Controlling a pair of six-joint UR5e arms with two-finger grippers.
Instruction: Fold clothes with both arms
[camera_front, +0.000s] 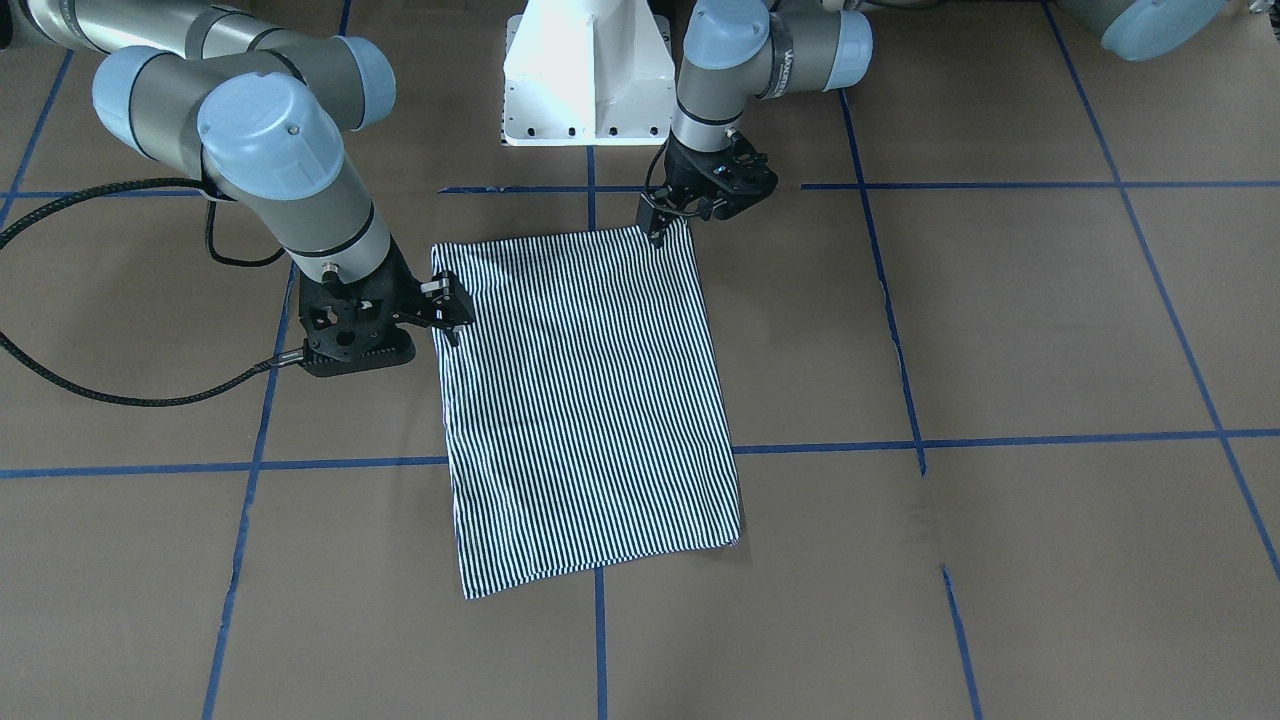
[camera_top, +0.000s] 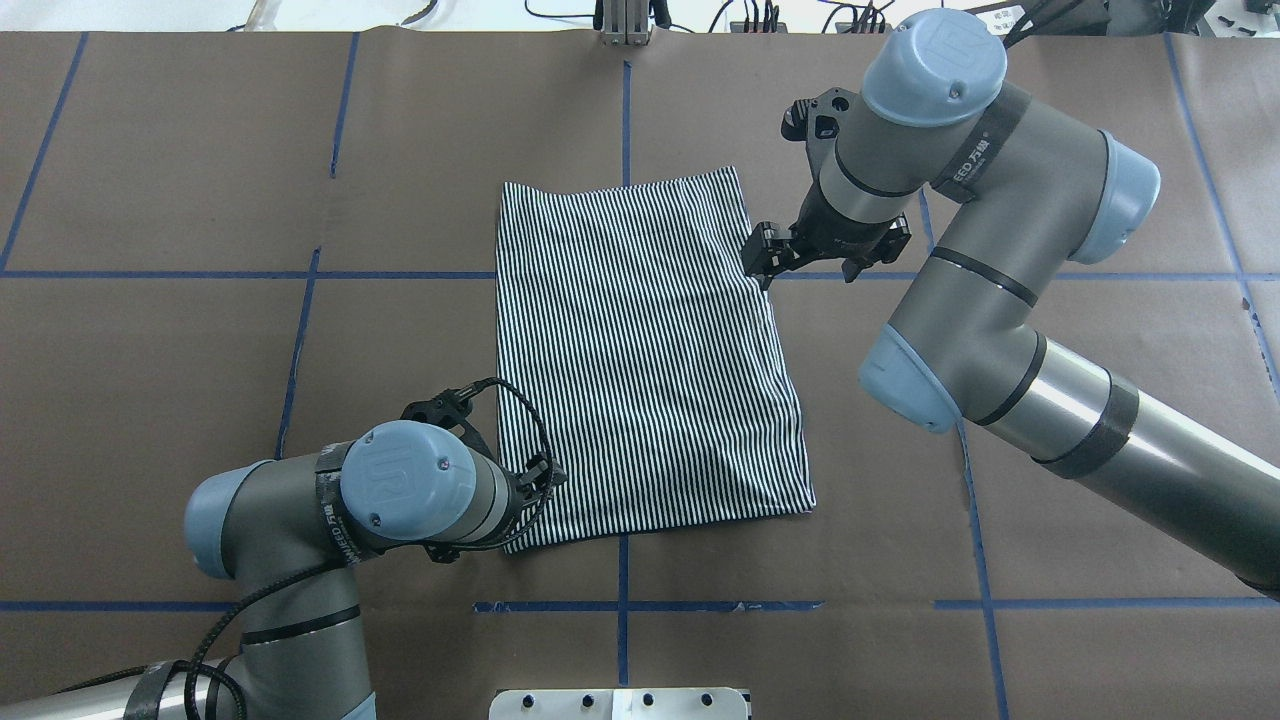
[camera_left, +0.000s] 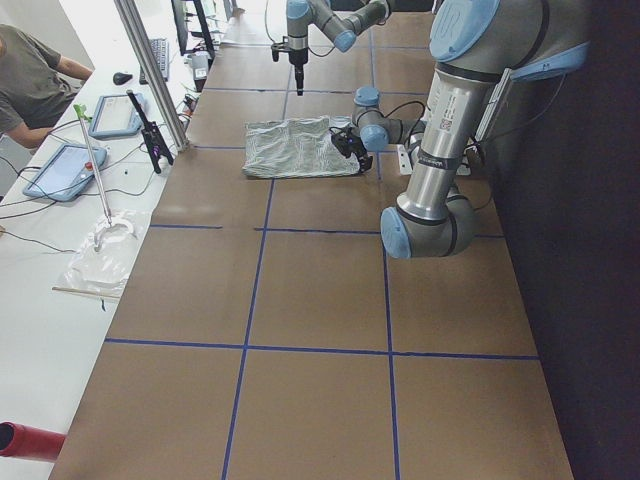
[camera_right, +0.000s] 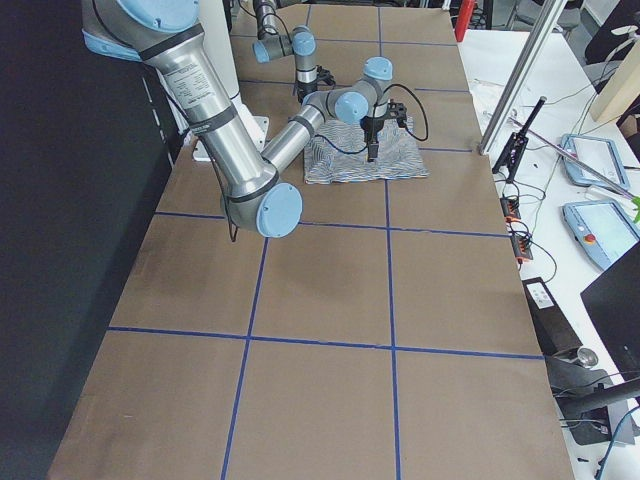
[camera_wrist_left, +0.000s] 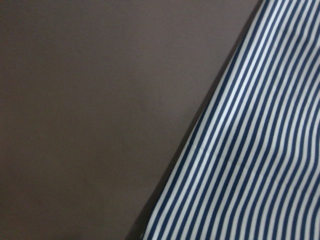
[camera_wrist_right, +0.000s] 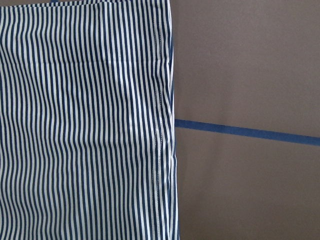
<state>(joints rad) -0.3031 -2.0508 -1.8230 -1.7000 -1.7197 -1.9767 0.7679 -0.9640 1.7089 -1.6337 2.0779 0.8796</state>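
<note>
The striped polo shirt (camera_front: 590, 400) lies flat on the brown table, folded into a rectangle, with its collar, buttons and logo hidden; it also shows in the overhead view (camera_top: 650, 360). My left gripper (camera_front: 657, 230) sits low at the shirt's near corner on my left (camera_top: 540, 478), and its fingers are open. Its wrist view shows only the shirt's edge (camera_wrist_left: 260, 150) and table. My right gripper (camera_front: 450, 303) hovers at the shirt's right edge (camera_top: 762, 255) with its fingers apart and empty. Its wrist view shows the hemmed edge (camera_wrist_right: 160, 125).
The white pedestal base (camera_front: 585, 70) stands just behind the shirt's near edge. Blue tape lines (camera_front: 1000, 440) cross the brown table cover. A seated operator (camera_left: 30, 80) and tablets (camera_left: 65, 170) are at a side bench beyond the table's far edge.
</note>
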